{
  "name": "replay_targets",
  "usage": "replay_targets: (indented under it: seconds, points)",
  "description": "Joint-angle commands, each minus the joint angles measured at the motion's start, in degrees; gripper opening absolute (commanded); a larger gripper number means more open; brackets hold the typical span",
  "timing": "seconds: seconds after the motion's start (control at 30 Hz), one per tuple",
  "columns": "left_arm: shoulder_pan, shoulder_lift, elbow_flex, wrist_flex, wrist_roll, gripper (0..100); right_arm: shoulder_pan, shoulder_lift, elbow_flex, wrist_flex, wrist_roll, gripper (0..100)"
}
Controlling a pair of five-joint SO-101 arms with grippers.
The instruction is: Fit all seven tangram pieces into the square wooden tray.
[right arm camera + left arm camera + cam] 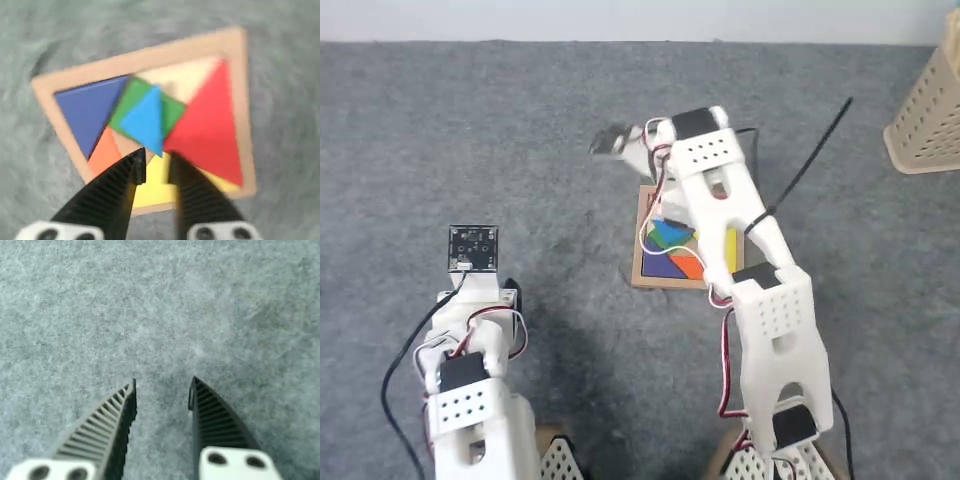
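You're at the seating step: your right gripper (156, 167), slightly parted and empty, hangs over the wooden tray (240, 75), where the light-blue triangle (145, 120) overlaps the green square (172, 112) and probably needs nudging flat, while your left gripper (162, 390) hangs released over carpet (160, 300).

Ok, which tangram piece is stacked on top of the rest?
The light blue triangle: it lies over the green piece in the middle of the tray, just ahead of the right gripper; nothing covers it.
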Motion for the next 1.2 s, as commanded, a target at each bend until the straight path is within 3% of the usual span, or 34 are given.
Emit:
replay_targets:
  seconds: [0.0,0.3,0.43,0.6,0.7,0.97,1.17]
  points:
    - [-0.26,-1.14,-0.22,-1.49,-0.35,17,3.03,-8.40,-3.52,-1.01,-12.22,0.6]
    - [-0.26,-1.14,-0.22,-1.49,-0.35,17,3.65,-14.02,9.32,-10.15,-21.63,0.6]
    - [-0.26,-1.14,-0.22,-1.49,-0.35,17,3.56,-24.22,26.37,-19.38,-21.80,0.6]
    - [-0.26,-1.14,-0.22,-1.49,-0.35,17,3.38,-38.46,54.68,-38.29,-21.63,0.6]
    - [-0.26,-1.14,-0.22,-1.49,-0.35,17,0.92,-43.12,63.56,-42.07,-21.10,0.6]
    - [-0.26,-1.14,-0.22,-1.49,-0.35,17,-0.84,-40.22,64.44,-43.38,-19.69,0.6]
    - [-0.26,-1.14,-0.22,-1.49,-0.35,17,1.71,-33.54,58.20,-43.03,-19.69,0.6]
